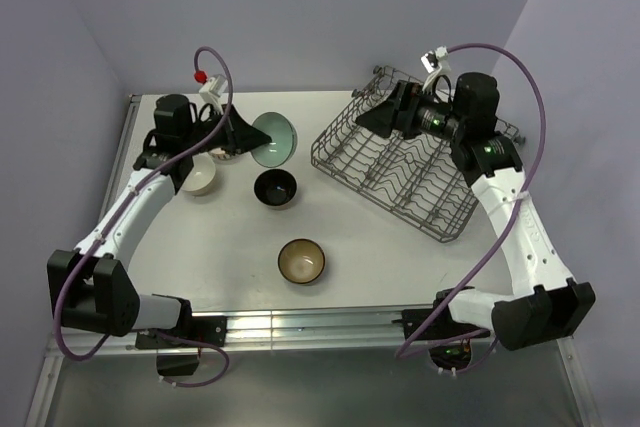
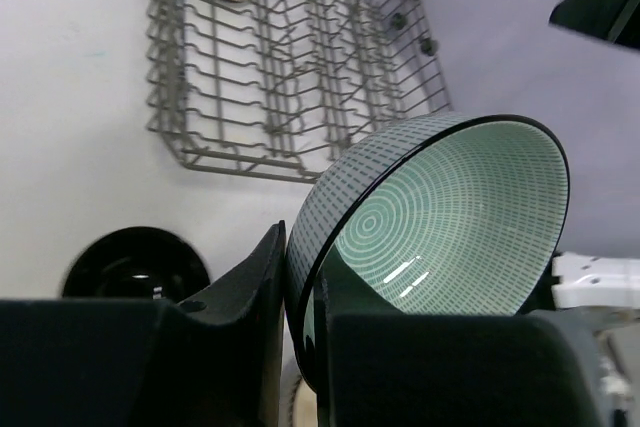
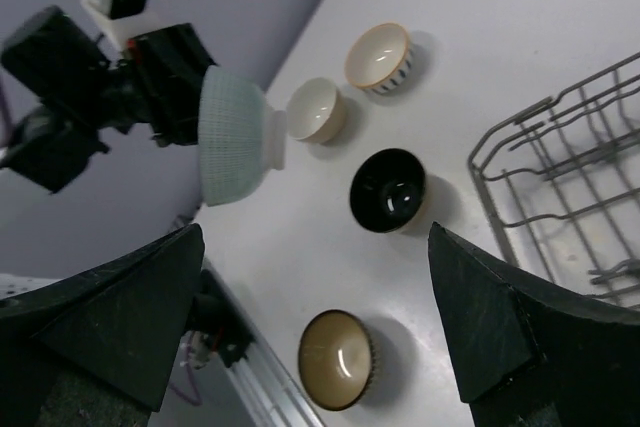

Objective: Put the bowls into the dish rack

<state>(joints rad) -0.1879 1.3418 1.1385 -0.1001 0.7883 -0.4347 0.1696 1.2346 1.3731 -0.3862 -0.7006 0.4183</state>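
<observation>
Left wrist shows the left tool [image 2: 300, 287] pinching the rim of the teal bowl [image 2: 440, 217]; the right tool [image 3: 315, 237] gapes wide, empty.

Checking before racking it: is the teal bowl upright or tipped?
Tipped. The teal bowl is held on edge, its rim pinched in the left gripper; the right wrist view shows its underside.

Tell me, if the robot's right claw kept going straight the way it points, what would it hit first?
Can't say for sure. The open right gripper points toward the bowls, but its height and tilt are unclear, so what might come first can't be told.
</observation>
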